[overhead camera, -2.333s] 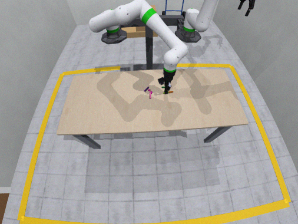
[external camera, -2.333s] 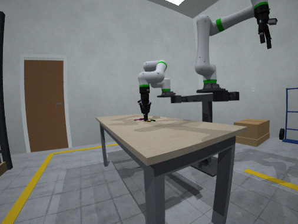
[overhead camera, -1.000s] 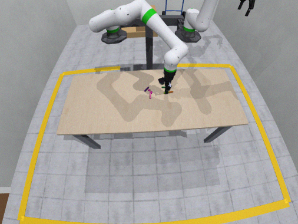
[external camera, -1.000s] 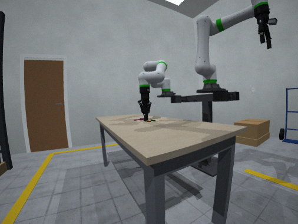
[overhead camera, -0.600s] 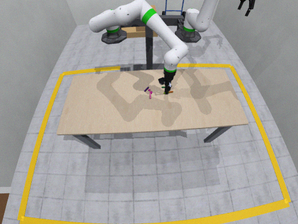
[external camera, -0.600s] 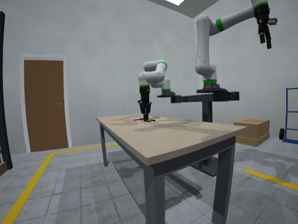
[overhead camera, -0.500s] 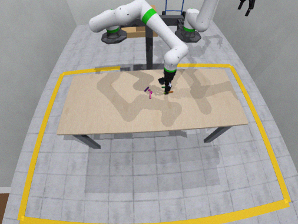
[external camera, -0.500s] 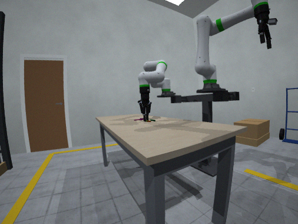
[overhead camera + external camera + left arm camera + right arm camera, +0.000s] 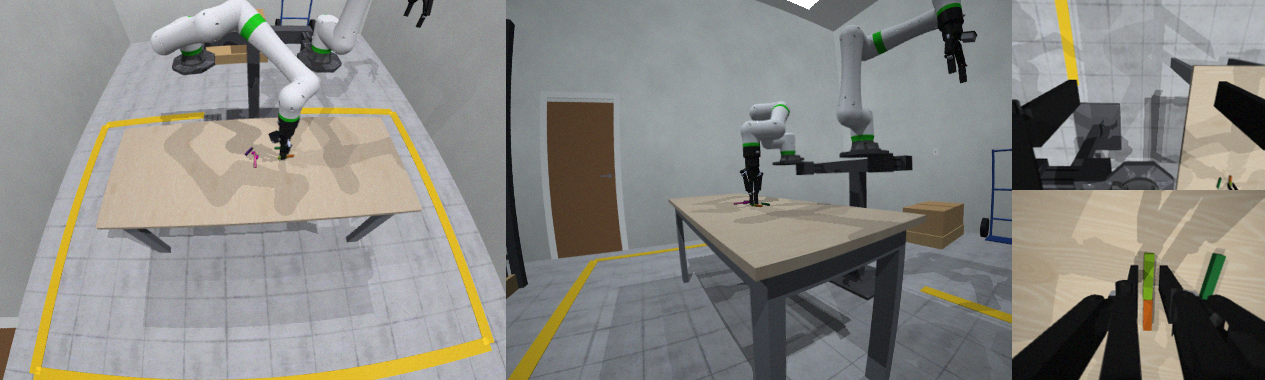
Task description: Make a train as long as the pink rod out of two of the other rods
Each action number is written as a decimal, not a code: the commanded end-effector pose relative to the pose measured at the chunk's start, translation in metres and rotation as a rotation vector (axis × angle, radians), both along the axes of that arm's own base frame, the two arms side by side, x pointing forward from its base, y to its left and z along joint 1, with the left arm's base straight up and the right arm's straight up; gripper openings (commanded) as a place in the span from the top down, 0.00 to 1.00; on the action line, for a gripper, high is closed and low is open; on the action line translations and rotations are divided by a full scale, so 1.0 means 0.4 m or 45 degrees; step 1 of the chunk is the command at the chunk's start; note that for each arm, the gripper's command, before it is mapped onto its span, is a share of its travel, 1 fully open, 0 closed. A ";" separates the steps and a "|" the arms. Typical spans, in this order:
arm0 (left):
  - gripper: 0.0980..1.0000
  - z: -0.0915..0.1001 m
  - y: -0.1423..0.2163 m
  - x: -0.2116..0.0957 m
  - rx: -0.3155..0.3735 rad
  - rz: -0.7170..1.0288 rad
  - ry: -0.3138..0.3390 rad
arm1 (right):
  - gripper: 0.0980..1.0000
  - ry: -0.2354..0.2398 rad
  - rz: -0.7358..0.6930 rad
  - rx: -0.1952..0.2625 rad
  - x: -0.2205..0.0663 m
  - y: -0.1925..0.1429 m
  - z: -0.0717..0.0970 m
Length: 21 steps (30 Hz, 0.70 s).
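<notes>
A lime rod [image 9: 1149,289] and an orange rod [image 9: 1147,315] [image 9: 290,156] lie flat in one straight line, ends touching or nearly so. My right gripper [image 9: 1148,277] [image 9: 284,157] [image 9: 753,203] is slightly open, its fingers low on both sides of the lime rod with narrow gaps. A green rod [image 9: 1212,276] [image 9: 1219,182] lies apart beside them. A pink rod [image 9: 255,162] lies farther left in the top view, with small magenta pieces at its far end, too small to tell apart. A purple rod [image 9: 249,151] lies near them. My left gripper [image 9: 1147,93] [image 9: 414,20] [image 9: 957,77] is open and empty, high up.
The rods lie on the wooden table [image 9: 150,200] [image 9: 806,240]. The left arm is raised well away from the table. Cardboard boxes [image 9: 936,225] and a blue trolley [image 9: 1001,189] stand on the floor beyond the table.
</notes>
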<state>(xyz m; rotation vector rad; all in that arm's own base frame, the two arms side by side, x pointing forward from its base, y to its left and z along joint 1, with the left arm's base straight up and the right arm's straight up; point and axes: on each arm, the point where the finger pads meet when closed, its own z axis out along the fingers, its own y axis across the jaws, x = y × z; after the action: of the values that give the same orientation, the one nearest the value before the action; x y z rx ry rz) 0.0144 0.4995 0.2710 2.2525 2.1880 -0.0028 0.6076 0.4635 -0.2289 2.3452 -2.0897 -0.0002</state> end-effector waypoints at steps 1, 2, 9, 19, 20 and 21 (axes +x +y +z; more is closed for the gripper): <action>0.00 0.003 0.001 0.000 0.003 0.000 0.000 | 0.85 -0.003 0.000 0.002 0.002 0.002 0.006; 0.00 0.003 0.001 0.000 0.003 0.000 0.000 | 0.85 -0.003 0.000 0.002 0.002 0.002 0.012; 0.00 0.003 0.001 0.000 0.003 0.000 0.000 | 0.85 -0.003 0.000 0.002 0.002 0.002 0.087; 0.00 0.003 0.001 0.000 0.003 0.000 0.000 | 0.85 -0.003 0.000 0.002 0.002 0.002 0.189; 0.00 0.003 0.001 0.000 0.003 0.000 0.000 | 0.85 -0.003 0.000 0.002 0.002 0.002 0.198; 0.00 0.003 0.001 0.000 0.003 0.000 0.000 | 0.85 -0.003 0.000 0.002 0.002 0.002 0.205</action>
<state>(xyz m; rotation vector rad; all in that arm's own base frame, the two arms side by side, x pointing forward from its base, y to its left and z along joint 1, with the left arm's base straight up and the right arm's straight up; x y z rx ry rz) 0.0144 0.4995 0.2710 2.2525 2.1880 -0.0028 0.6076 0.4633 -0.1533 2.3452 -2.0895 0.0001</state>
